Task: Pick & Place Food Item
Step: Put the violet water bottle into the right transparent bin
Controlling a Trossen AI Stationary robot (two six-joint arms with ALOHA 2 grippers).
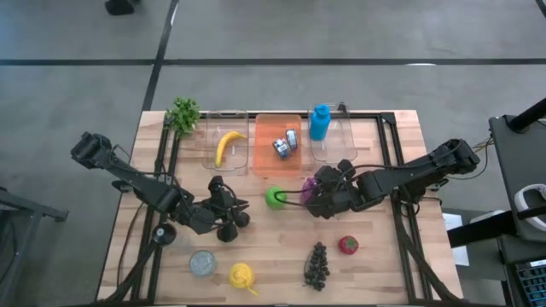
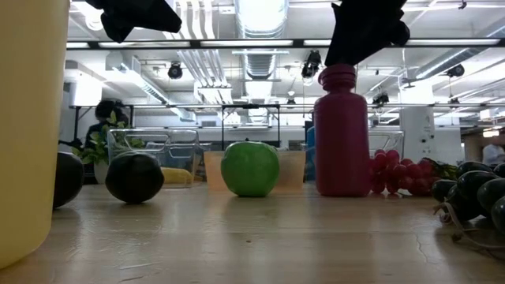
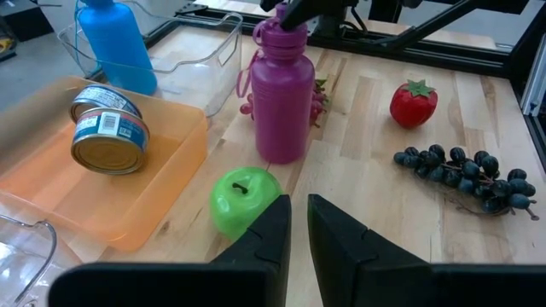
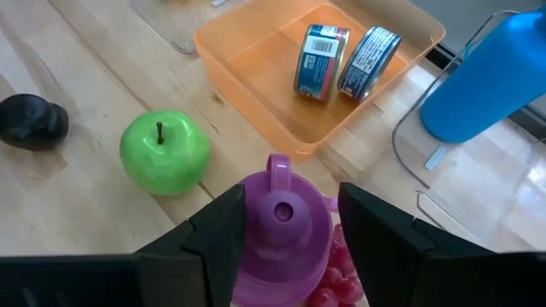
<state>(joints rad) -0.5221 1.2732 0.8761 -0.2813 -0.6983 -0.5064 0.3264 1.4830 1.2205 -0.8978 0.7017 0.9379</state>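
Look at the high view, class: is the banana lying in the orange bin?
No, the banana lies in a clear bin; the orange bin beside it holds two tins.

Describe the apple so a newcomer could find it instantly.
Start at the orange tray at the table's far middle. Just in front of it, nearer the robot, sits the apple, right beside the upright purple bottle. It is the only bright green round fruit, with a short dark stem.
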